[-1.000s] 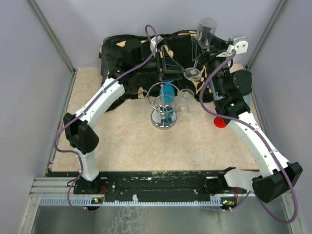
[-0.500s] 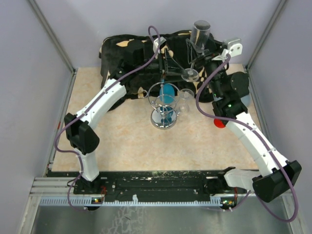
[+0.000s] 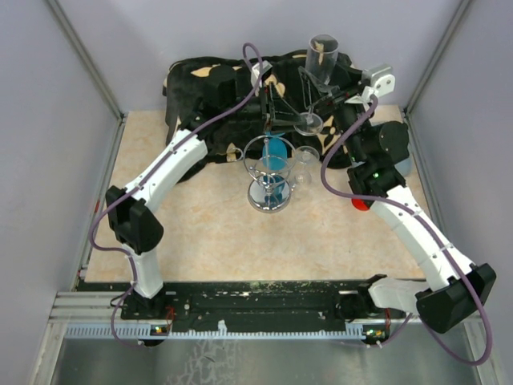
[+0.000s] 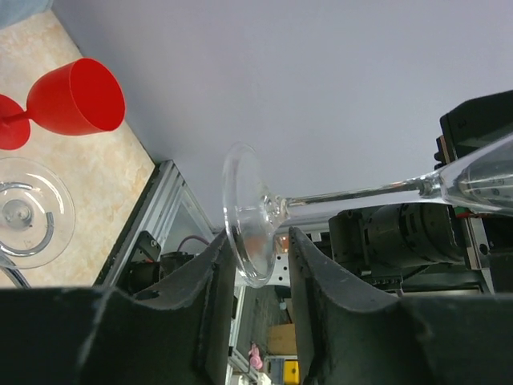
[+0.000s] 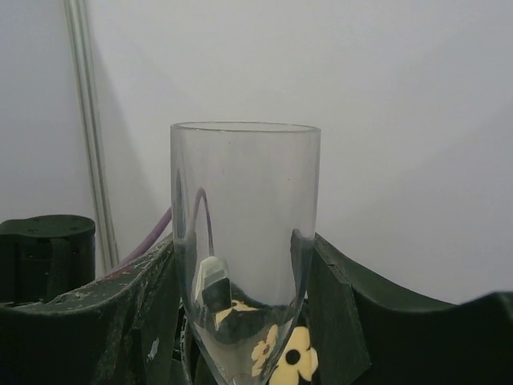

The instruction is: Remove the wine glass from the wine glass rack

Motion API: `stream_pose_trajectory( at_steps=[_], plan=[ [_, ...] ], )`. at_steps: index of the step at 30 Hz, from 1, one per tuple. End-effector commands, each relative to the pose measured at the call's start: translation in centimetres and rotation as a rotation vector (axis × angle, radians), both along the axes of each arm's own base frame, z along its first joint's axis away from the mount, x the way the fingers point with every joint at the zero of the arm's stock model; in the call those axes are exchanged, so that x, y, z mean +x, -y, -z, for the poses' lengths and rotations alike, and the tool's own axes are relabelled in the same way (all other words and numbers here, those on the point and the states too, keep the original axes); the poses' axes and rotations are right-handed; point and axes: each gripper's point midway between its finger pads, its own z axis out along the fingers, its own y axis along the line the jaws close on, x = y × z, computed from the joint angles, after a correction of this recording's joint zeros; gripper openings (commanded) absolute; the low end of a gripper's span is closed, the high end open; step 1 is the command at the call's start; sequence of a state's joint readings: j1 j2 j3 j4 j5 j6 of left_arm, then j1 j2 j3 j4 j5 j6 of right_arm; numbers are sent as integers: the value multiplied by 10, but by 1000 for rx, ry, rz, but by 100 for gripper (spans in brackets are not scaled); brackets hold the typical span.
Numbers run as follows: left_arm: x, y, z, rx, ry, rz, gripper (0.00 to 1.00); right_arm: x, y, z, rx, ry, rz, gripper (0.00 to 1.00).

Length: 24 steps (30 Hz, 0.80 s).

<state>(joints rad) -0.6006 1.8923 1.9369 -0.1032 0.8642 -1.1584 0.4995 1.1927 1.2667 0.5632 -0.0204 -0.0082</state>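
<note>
wine glass [image 5: 244, 233] off the wine glass rack [image 3: 267, 199], pinched by my right gripper [image 5: 243, 273].
left gripper [image 4: 262, 257] straddles its foot; i cannot tell whether it grips.

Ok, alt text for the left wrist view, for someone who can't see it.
The round foot of a clear wine glass sits between the two dark fingers of the left end effector, its stem running right toward the bowl. At upper left, a red goblet is on the beige table.

The wine glass [image 5: 244, 241] looks clear and glossy, rack [image 3: 268, 196] shiny metal (fingers [image 4: 192, 313] matt black).
</note>
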Motion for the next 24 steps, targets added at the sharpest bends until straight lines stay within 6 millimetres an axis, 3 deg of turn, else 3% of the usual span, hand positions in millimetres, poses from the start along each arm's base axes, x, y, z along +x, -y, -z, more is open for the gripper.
stream_pose_trajectory(
  at_steps=[1, 5, 6, 12, 24],
  plan=[
    [-4, 2, -11, -37, 23, 15, 32, -29, 0, -26, 25, 106, -51, 0],
    [-6, 1, -12, -40, 23, 17, 2, -33, 0, -26, 22, 113, -58, 0],
    [-6, 1, -13, -42, 24, 17, 0, -34, 0, -26, 23, 115, -61, 0],
    [-11, -2, -20, -58, 50, 29, 0, -38, 12, -27, 58, 83, -32, 4],
    [-4, -11, -23, -62, 90, 3, 0, -44, 28, -15, 53, 24, 23, 39]
  ],
)
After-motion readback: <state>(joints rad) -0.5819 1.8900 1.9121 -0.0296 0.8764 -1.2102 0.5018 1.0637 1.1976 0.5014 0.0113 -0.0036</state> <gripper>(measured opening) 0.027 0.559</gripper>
